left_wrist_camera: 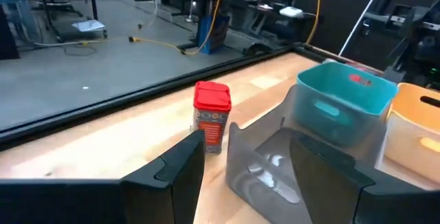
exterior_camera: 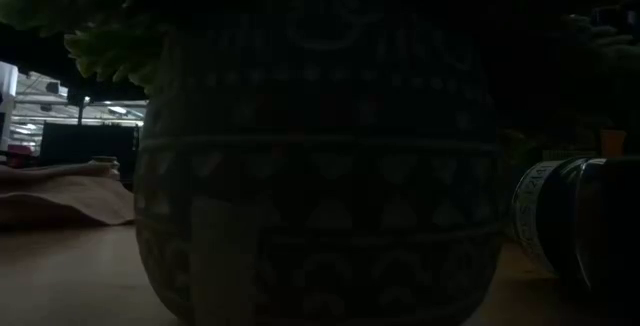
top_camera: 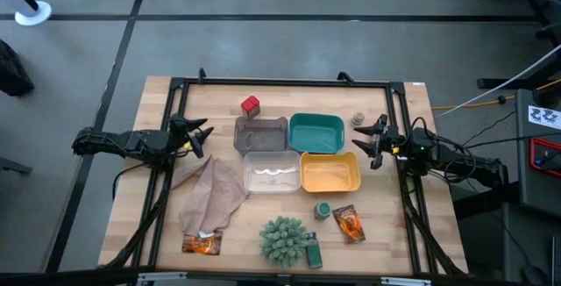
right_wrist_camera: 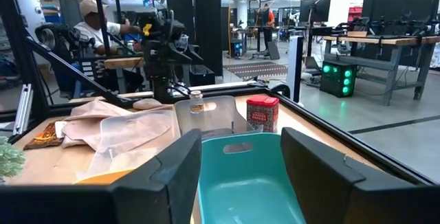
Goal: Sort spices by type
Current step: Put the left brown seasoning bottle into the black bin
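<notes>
My left gripper [top_camera: 200, 137] is open and empty at the left of the trays, facing the grey tray [top_camera: 261, 133]; its fingers frame that tray in the left wrist view [left_wrist_camera: 247, 157]. My right gripper [top_camera: 366, 137] is open and empty at the right of the teal tray [top_camera: 316, 132], which fills its wrist view [right_wrist_camera: 240, 148]. A red tub [top_camera: 251, 105] stands upright behind the grey tray [left_wrist_camera: 212, 117]. A tiny brownish-topped jar [top_camera: 358, 119] stands by my right gripper. Another tiny jar [right_wrist_camera: 196, 106] stands left of the grey tray. Two green jars [top_camera: 323, 210] [top_camera: 313, 251] and two orange sachets [top_camera: 349, 225] [top_camera: 202, 244] lie near the front.
A clear tray [top_camera: 272, 170] and a yellow tray [top_camera: 330, 172] sit in front of the grey and teal ones. A crumpled brown cloth [top_camera: 210, 194] lies at the front left. The spiky plant in its pot [top_camera: 283, 238] stands at the front edge and fills the low view [exterior_camera: 320, 166].
</notes>
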You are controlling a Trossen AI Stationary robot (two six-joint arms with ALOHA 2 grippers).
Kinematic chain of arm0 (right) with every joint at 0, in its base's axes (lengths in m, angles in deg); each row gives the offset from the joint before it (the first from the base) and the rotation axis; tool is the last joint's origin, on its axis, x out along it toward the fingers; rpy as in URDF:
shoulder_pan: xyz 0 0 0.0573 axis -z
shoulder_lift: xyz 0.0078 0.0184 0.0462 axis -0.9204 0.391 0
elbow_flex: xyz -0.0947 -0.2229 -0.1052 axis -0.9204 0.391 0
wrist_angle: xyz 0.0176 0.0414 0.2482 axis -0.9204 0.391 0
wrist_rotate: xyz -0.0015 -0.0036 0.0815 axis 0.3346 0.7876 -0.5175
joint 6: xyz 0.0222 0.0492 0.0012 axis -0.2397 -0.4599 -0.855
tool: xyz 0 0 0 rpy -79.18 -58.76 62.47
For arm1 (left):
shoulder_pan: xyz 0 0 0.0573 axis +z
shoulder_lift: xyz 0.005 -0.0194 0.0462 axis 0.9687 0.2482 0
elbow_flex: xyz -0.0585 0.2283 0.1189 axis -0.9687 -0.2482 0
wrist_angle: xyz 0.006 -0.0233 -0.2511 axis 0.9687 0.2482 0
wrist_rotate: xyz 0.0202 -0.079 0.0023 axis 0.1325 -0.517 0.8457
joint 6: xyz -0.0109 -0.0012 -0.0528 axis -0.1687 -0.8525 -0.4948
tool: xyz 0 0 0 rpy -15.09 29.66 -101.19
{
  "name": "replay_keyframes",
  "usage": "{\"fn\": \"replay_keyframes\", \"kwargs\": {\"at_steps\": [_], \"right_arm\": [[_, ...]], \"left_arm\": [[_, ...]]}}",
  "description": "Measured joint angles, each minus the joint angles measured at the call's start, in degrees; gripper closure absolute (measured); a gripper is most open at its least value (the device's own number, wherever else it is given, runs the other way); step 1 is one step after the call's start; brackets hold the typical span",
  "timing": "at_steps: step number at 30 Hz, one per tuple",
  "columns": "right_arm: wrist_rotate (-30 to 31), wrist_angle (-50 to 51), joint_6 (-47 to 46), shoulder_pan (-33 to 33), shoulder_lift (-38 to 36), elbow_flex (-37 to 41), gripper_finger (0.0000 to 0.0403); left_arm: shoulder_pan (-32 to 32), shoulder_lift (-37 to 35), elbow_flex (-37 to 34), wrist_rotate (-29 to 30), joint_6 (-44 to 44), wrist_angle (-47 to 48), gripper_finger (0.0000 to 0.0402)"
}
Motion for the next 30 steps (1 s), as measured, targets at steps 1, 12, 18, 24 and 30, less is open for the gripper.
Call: {"fn": "replay_keyframes", "kwargs": {"at_steps": [1, 12, 18, 24, 30], "right_arm": [[-0.08, 0.25, -0.74, 0.01, 0.00, 0.00, 0.0203], [-0.35, 1.01, -2.60, 0.00, 0.00, 0.00, 0.0203], [-0.37, 1.01, -2.60, 0.00, 0.00, 0.00, 0.0203], [-0.35, 1.02, -2.58, 0.02, 0.01, 0.00, 0.0203], [-0.35, 1.03, -2.55, 0.00, 0.00, 0.00, 0.0203]], "left_arm": [[-0.02, 0.00, 0.00, 0.34, 1.12, -0.24, 0.0205], [-0.01, 0.00, 0.00, 0.85, 0.17, -1.80, 0.0205], [0.02, 0.64, 3.79, 0.02, 0.45, -3.92, 0.0205], [0.11, 6.08, 11.79, -0.03, -2.23, -0.60, 0.0205], [0.10, 17.32, 24.65, -1.37, -12.18, 14.35, 0.0205]]}}
